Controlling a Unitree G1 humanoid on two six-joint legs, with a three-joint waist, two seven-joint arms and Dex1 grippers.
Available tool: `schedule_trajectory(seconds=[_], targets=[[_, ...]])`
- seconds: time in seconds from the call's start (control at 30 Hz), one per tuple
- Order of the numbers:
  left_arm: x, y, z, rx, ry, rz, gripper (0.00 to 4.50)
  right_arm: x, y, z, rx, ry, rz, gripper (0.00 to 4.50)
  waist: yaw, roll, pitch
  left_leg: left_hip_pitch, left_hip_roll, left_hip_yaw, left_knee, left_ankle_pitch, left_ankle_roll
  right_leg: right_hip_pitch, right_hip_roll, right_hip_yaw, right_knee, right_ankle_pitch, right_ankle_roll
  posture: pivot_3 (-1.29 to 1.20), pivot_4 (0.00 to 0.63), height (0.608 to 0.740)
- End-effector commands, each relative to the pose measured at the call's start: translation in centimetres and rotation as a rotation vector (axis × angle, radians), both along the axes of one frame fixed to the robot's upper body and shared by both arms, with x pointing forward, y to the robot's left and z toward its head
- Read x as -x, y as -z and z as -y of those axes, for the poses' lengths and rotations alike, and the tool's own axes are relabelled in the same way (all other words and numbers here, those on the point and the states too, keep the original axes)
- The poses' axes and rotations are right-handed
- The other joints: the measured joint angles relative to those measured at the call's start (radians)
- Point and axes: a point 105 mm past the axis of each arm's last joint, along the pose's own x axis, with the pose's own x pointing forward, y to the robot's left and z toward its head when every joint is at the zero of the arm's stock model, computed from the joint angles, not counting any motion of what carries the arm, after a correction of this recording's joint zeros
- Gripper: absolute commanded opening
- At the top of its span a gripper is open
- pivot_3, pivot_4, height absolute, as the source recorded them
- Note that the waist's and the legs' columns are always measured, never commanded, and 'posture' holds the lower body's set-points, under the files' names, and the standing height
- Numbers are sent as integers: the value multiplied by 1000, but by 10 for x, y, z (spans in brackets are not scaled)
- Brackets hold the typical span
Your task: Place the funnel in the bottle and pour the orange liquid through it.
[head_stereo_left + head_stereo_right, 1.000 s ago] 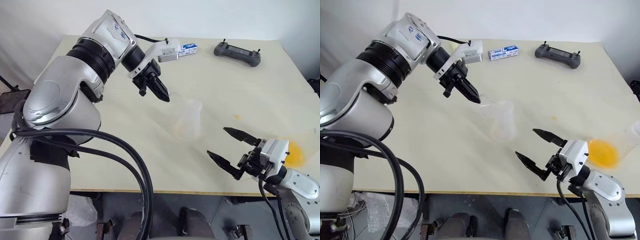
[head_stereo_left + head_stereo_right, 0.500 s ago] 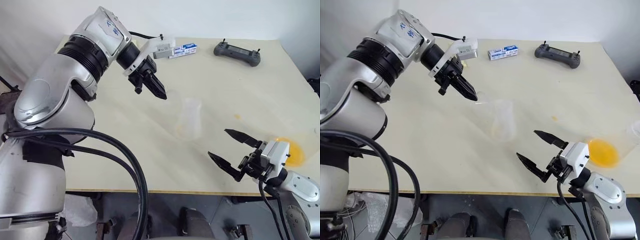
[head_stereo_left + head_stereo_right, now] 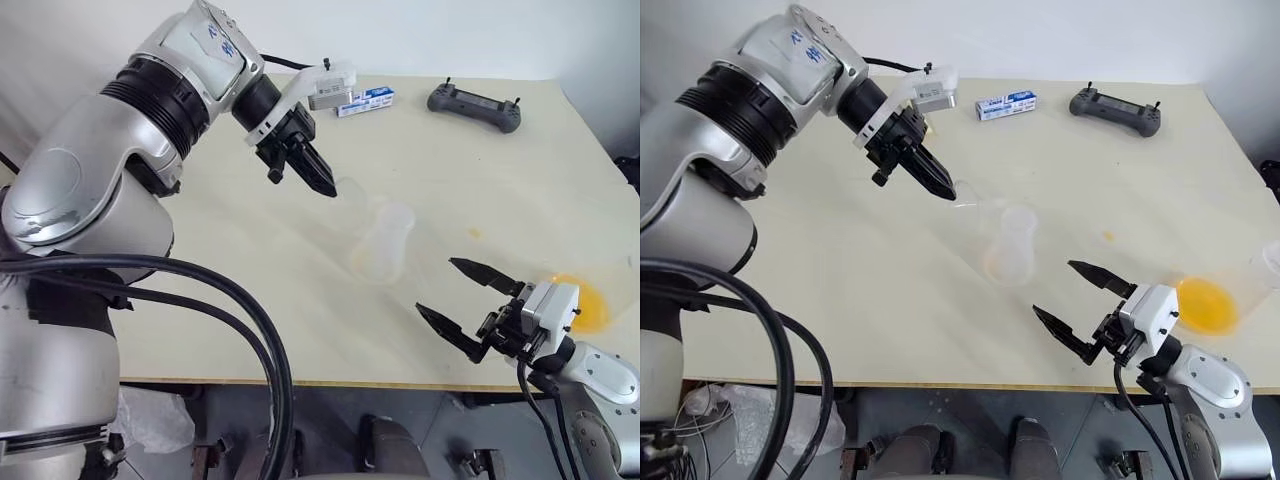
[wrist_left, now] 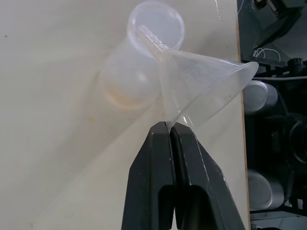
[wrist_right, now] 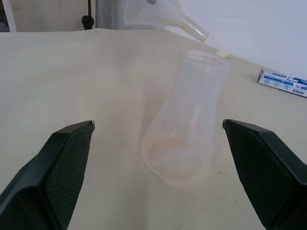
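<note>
A: How did the bench (image 3: 820, 270) look?

B: It was a pale cream top with a white wall behind it. A clear bottle (image 3: 1009, 255) stood upright near the middle, its narrow neck up, with a faint orange tinge at its base.

A: And the left pincer (image 3: 943, 190)?

B: It was pressed tight together on the rim of the clear funnel (image 4: 201, 84), holding it tilted in the air just beside the bottle. The funnel's stem pointed at the bottle's mouth, hanging over it; whether the tip was inside the neck I could not tell.

A: The right pincer (image 3: 1072, 293)?

B: It was spread wide and held nothing, hovering low above the bench's near edge, its two black fingers (image 5: 64, 163) framing the bottle from some way off.

A: Where was the orange liquid (image 3: 1205, 304)?

B: It was a round patch in a clear cup near the right edge, just beyond the right pincer.

A: Anything smaller?

B: A dark grey controller (image 3: 1115, 108) and a small blue-and-white box (image 3: 1005, 104) lay at the far edge, and a tiny orange spot (image 3: 1108, 236) was on the bench right of the bottle.
</note>
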Motion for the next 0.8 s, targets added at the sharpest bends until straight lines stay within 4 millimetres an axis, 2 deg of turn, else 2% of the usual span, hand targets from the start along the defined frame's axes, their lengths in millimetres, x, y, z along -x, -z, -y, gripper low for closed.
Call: schedule_trajectory(seconds=[0.03, 0.33, 0.53, 0.8], targets=[[19, -21, 4, 19, 99, -39, 12, 2, -12, 0, 8, 1, 50, 4500, -1, 0, 0, 0, 0, 0, 0, 0, 0, 0, 0, 0, 0, 0, 0, 0, 150, 740], [33, -28, 13, 57, 120, -118, 12, 0, -10, -1, 6, 0, 42, 4500, 0, 0, 0, 0, 0, 0, 0, 0, 0, 0, 0, 0, 1, 0, 0, 0, 150, 740], [29, -19, 14, -15, 120, -99, 12, 2, -9, -2, 5, 1, 40, 4500, -1, 0, 0, 0, 0, 0, 1, 0, 0, 0, 0, 1, 1, 0, 0, 0, 150, 740], [25, -18, 19, -51, 123, -65, 12, 6, -6, -3, -4, 16, 37, 4500, -2, 0, 0, 0, 0, 1, 1, 0, 0, -1, 0, 1, 1, 0, 0, 0, 150, 740]])
